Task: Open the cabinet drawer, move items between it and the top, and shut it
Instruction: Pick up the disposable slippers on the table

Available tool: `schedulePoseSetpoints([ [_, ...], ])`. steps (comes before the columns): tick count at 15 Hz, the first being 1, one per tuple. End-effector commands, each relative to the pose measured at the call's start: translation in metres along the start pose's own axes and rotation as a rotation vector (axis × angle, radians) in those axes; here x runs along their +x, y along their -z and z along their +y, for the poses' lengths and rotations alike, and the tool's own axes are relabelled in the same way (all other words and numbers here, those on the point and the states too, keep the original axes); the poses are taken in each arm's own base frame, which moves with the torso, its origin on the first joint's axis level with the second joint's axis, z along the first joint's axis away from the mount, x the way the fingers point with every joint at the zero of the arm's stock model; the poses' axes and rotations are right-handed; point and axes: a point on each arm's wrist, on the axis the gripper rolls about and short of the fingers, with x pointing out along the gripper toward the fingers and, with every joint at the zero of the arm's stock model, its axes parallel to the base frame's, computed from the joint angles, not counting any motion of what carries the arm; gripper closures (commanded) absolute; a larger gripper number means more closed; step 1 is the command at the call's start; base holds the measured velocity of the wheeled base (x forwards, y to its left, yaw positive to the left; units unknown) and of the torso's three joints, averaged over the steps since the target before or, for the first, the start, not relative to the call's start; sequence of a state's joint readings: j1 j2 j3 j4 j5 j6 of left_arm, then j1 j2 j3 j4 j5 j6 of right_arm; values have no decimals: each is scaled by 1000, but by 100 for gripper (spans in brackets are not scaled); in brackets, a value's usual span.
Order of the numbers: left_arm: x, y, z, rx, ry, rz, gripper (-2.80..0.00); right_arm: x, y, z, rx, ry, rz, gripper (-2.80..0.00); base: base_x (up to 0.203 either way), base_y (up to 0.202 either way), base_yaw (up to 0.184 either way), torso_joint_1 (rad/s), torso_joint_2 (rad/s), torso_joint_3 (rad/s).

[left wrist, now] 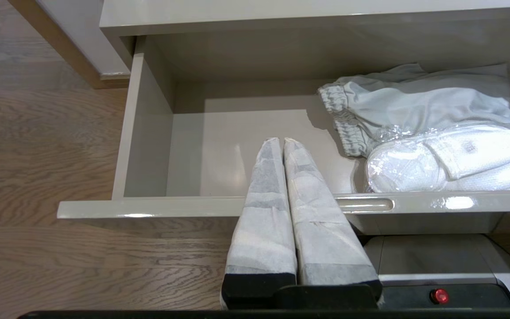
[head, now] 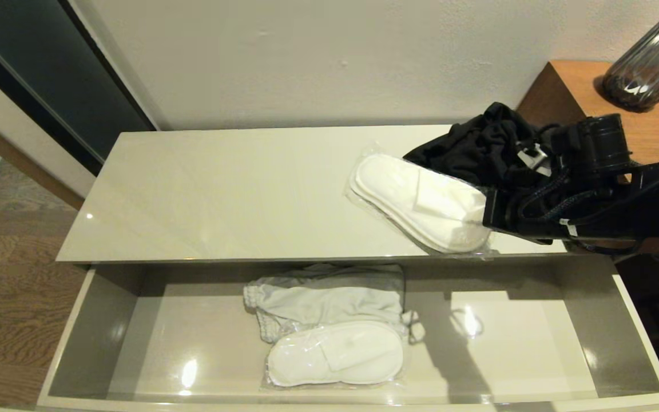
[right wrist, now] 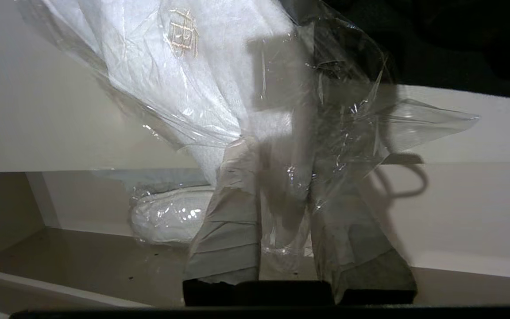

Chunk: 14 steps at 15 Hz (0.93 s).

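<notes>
— Right wrist view: what is the right claw (right wrist: 288, 177) doing?
— Its padded fingers (right wrist: 228, 221) are clamped on the clear wrap of a slipper pair (head: 421, 203) at the front edge of the counter (head: 221, 194), beside the black garment (head: 478, 146).
— And the rest?
— The drawer (head: 66, 343) stands open, holding the grey garment (head: 324, 297) and the other slipper pair (head: 335, 352). The left claw (left wrist: 283, 144) hangs pressed together in front of it.
</notes>
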<state>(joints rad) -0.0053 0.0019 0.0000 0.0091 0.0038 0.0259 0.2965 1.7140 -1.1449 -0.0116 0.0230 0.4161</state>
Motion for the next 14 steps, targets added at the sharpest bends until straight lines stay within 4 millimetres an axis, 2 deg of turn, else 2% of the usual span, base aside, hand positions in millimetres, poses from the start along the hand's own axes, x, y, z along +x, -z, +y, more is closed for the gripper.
schedulePoseSetpoints([
  [1, 0, 0, 0, 0, -1, 1, 0, -17, -5, 6, 3, -11, -33, 0, 0, 0, 0, 0, 0, 0],
  [4, 0, 0, 0, 0, -1, 1, 0, -38, -9, 8, 5, 1, -60, 0, 0, 0, 0, 0, 0, 0],
  [6, 0, 0, 0, 0, 0, 1, 0, -61, -12, 10, 9, -1, -55, 0, 0, 0, 0, 0, 0, 0],
  [10, 0, 0, 0, 0, -1, 1, 0, -87, -10, 14, 14, -7, -42, 0, 0, 0, 0, 0, 0, 0],
  [14, 0, 0, 0, 0, 0, 1, 0, -144, -6, 15, 28, -24, -52, 0, 0, 0, 0, 0, 0, 0],
])
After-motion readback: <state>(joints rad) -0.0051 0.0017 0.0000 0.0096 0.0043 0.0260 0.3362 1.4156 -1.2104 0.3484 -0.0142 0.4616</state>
